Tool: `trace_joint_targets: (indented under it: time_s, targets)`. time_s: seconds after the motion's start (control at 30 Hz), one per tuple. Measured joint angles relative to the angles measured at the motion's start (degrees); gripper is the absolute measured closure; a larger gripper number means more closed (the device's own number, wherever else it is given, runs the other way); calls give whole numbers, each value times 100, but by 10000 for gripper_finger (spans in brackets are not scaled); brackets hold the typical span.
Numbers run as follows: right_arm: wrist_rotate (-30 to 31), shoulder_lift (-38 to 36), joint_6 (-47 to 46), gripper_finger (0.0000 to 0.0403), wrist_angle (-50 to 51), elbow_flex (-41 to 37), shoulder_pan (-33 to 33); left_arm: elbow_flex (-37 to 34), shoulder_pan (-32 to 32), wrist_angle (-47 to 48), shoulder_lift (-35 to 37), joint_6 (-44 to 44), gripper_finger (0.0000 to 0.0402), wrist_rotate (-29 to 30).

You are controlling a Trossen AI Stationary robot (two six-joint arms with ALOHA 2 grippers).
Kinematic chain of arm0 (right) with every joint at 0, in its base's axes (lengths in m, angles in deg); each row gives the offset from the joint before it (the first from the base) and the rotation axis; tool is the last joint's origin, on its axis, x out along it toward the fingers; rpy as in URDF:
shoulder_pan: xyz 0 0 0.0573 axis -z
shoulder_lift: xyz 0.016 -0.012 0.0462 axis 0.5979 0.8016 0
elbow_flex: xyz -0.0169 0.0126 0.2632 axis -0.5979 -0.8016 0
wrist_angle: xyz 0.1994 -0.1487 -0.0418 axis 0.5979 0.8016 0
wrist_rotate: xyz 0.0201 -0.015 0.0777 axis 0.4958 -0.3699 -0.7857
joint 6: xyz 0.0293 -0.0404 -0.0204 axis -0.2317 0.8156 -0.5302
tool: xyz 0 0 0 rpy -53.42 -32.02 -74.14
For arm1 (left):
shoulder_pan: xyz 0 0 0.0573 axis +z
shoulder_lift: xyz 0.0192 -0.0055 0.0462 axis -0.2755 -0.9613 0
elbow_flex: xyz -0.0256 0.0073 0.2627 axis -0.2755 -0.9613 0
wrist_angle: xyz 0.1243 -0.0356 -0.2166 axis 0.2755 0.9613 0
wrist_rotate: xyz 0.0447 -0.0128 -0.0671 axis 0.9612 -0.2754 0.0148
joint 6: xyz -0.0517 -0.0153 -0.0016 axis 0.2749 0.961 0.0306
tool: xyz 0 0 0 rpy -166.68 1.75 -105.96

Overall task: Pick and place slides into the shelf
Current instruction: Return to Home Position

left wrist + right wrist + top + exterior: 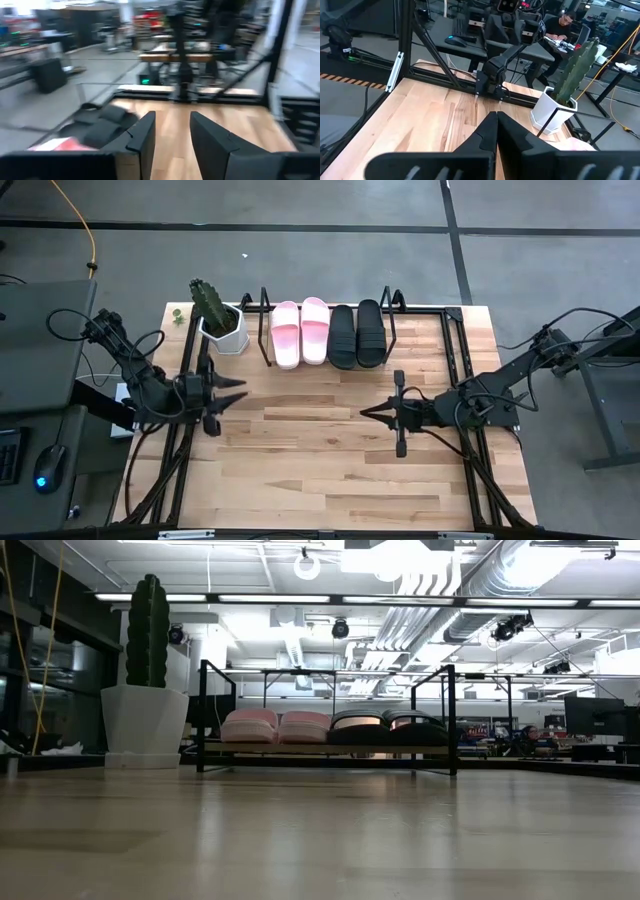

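Note:
Two pale pink slides (pixel 300 332) and two black slides (pixel 356 334) lie side by side on the shelf (pixel 392 305) at the table's far edge, soles on its board. The low view shows the pink pair (pixel 277 726) and the black pair (pixel 388 727) inside the wire frame (pixel 452 720). My left gripper (pixel 236 393) hovers open over the table's left part, nearer than the shelf; its wrist view shows the gap (pixel 172 120). My right gripper (pixel 366 412) is shut over the table's middle right, fingertips together (pixel 496 116). Both hold nothing.
A white pot with a cactus (pixel 221 325) stands left of the shelf at the far edge, also in the low view as the pot (pixel 144 725) and in the right wrist view as the pot (pixel 552 112). Bare wood (pixel 310 450) lies between the arms. A person (pixel 565 25) sits beyond the table.

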Motion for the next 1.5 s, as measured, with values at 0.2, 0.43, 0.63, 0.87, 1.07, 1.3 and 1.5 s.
trace_joint_targets:
  time_s: [0.2, 0.43, 0.63, 0.87, 1.07, 1.3, 1.5]
  targets:
    - [138, -15, 15, 403, 2, 0, -2, 4, -3, 146, -6, 198, 279, 570]
    - [225, -107, 109, 403, -4, 0, -7, 7, -2, 387, -356, -428, 277, -378]
    - [211, -109, 209, 403, -8, 0, 43, 20, 375, -282, -979, -988, 277, -28]
    - [184, -219, 355, 403, -87, 0, 117, 222, 1793, -825, -1029, -1079, 277, -1542]
    - [-76, -608, 464, 403, -44, 0, 200, 363, 2989, -815, -1016, -895, 298, -3091]
    - [-527, -1167, 459, 403, -48, -289, 457, 367, 3450, -676, -1016, -728, 353, -3772]
    - [-615, -2174, 423, 403, -736, -1330, 721, 367, 3446, -542, -979, -621, 394, -3884]
